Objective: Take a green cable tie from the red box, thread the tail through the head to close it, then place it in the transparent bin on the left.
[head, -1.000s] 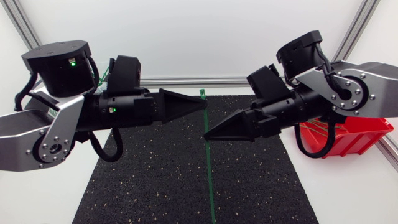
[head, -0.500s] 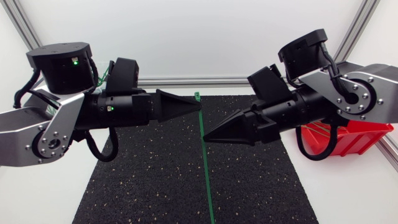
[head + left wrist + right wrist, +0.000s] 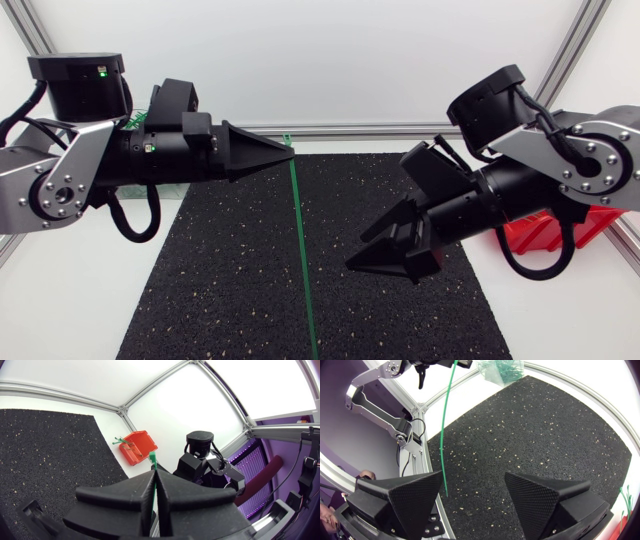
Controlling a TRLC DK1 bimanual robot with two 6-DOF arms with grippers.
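Note:
A long green cable tie (image 3: 300,250) hangs straight down over the black mat, unthreaded. My left gripper (image 3: 289,153) is shut on it just below its head. In the left wrist view the head of the cable tie (image 3: 152,458) pokes out beyond the shut left gripper (image 3: 155,474). My right gripper (image 3: 358,252) stands open to the right of the tie, clear of it. In the right wrist view the tail of the cable tie (image 3: 448,430) ends ahead of the open right gripper (image 3: 472,494), near one finger (image 3: 402,495). The red box (image 3: 522,232) sits at the right, mostly behind my right arm.
The transparent bin (image 3: 501,370) with several green ties in it stands at the mat's far corner in the right wrist view. A black speckled mat (image 3: 230,280) covers the middle of the white table. The red box (image 3: 136,446) holds more ties.
My right gripper has opened, let go of the tie and drawn back down to the right. The left gripper has moved left with the tie.

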